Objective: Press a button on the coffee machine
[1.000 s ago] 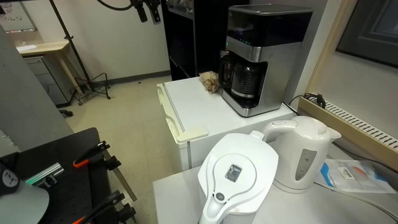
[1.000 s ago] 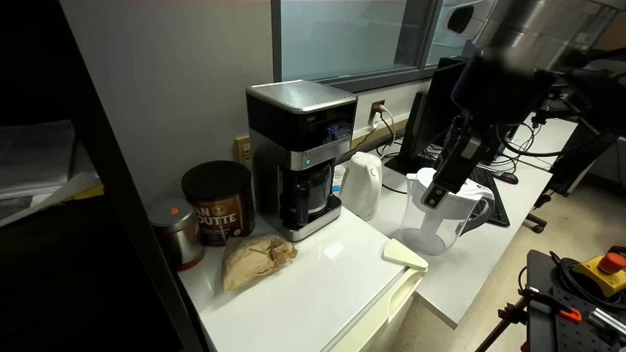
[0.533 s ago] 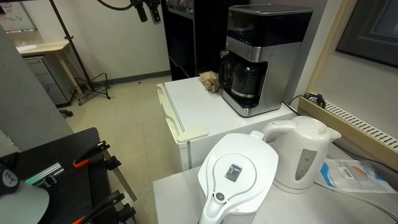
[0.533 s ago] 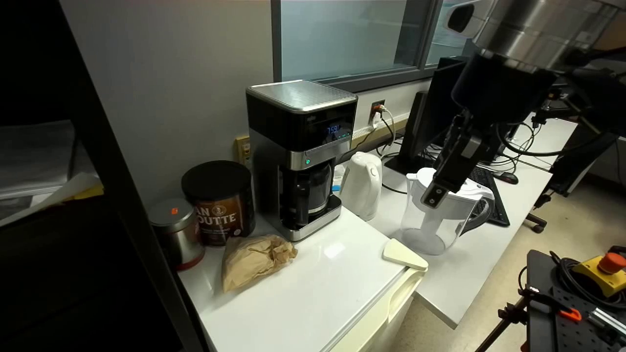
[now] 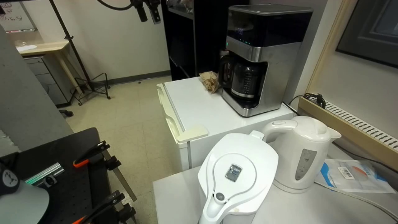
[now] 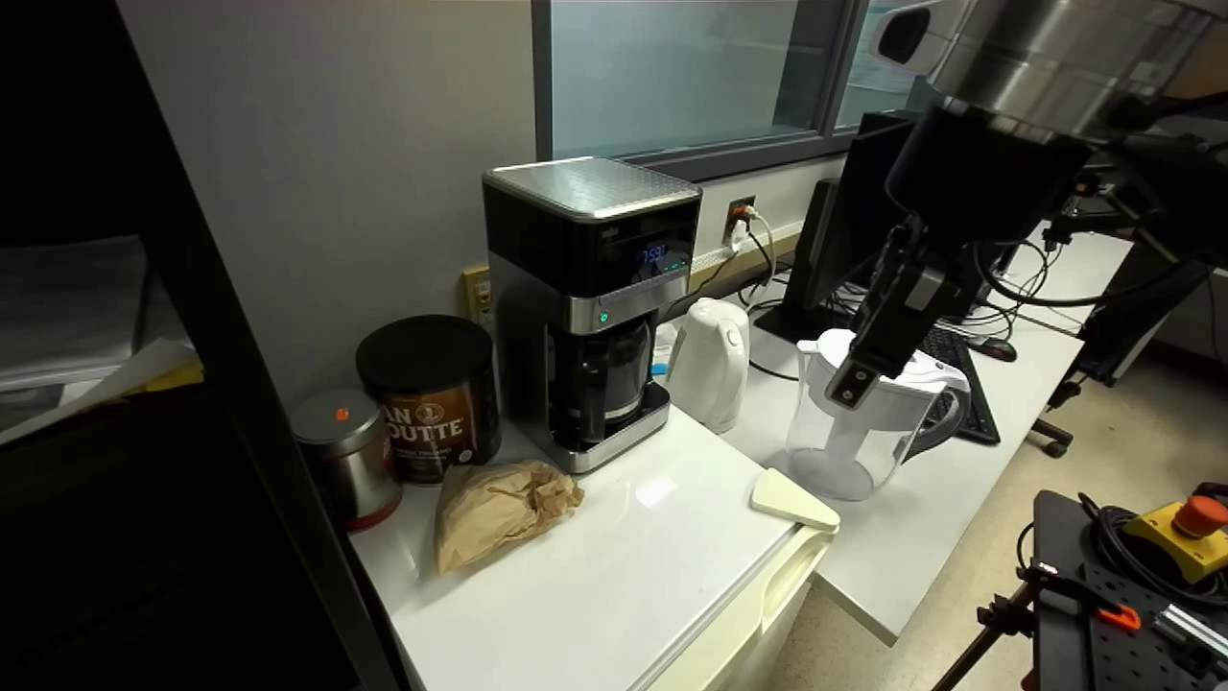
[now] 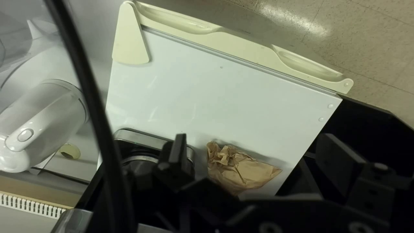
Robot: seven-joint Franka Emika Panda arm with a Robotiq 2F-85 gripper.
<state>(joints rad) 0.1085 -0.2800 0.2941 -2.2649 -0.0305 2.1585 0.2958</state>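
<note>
Grey wall (image 6: 336,173) and framed window (image 6: 681,67) at the back. We have a white mini fridge with cream door edge (image 6: 624,585) beside a pale grey desk (image 6: 892,566). Task item is the tall boxy black-and-silver drip coffee machine (image 6: 580,312): upright on the fridge top, near the wall, dark glass carafe (image 6: 628,369) in its bay, blue digits (image 6: 654,254) showing, small green light (image 6: 603,317) lit.

Our black two-finger gripper (image 5: 150,21): released, fingers (image 7: 178,149) spread wide. In both exterior views we see a clear gap between them and the machine, well apart. Wrist view: one finger overlaps the front edge of the machine's base (image 7: 142,138); its twin overlaps the black shelf unit (image 7: 372,124). Crumpled brown paper bag (image 7: 239,170) shows between the two, lying on the fridge. We can't tell fingertip height from that angle.

Neighbours: black-lidded coffee tub with brown label (image 6: 430,413) and silver metal tin (image 6: 345,451) on one side of the machine; white plastic kettle (image 6: 710,360) past its other side, on the desk. Clear plastic jug with white lid (image 6: 830,451) stands near the kettle; in an exterior view the fingertips overlap it, depth unclear.
</note>
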